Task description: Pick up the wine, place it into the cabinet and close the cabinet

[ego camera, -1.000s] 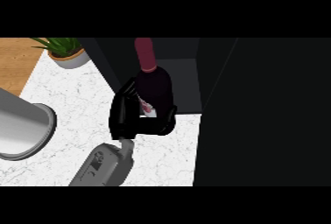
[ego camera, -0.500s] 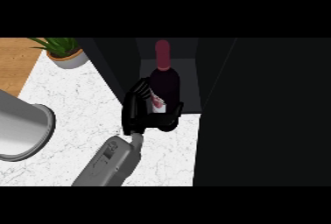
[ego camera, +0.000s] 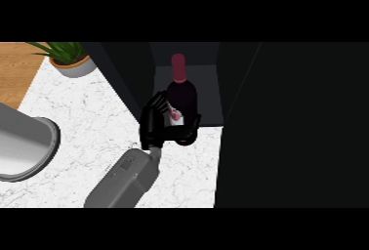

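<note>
At the cabinet mouth, your left hand is curled round the wine bottle's base. Bottle stands upright, neck pointing into the opening, directly beyond the hand.

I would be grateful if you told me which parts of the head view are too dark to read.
Head view: the cabinet at right is near black, its door edges hard to trace; the black hand merges with the dark wine bottle; the marble counter and plant are evenly lit, without glare.
</note>
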